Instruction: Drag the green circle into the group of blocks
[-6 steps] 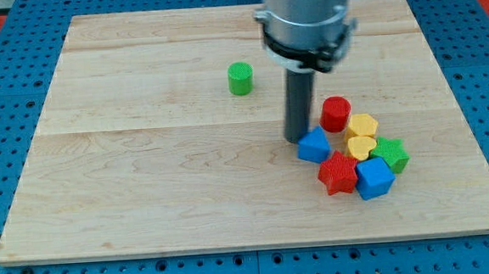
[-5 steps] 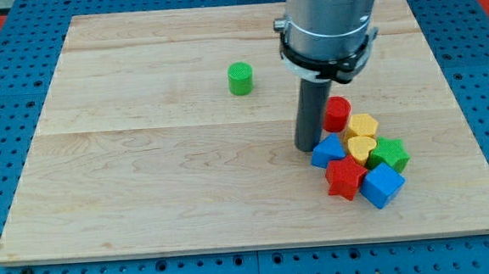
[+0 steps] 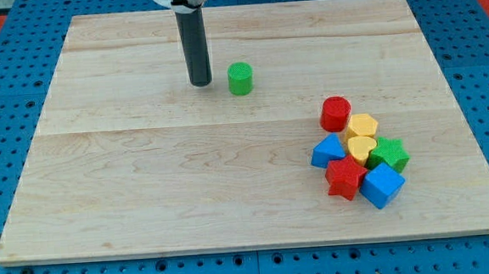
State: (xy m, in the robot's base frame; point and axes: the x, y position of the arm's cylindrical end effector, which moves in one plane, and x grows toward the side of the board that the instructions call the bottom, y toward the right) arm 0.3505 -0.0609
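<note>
The green circle stands alone on the wooden board, above the view's centre. My tip rests on the board just to its left, a small gap apart. The group of blocks lies at the view's lower right: a red cylinder, a yellow hexagon, a yellow heart, a blue triangle, a green star, a red star and a blue cube, packed close together.
The wooden board lies on a blue pegboard table. The rod's housing is cut off at the view's top.
My tip has moved from beside the blue triangle at the group up and to the left, to the left side of the green circle. The blue triangle, red star and blue cube shifted slightly right.
</note>
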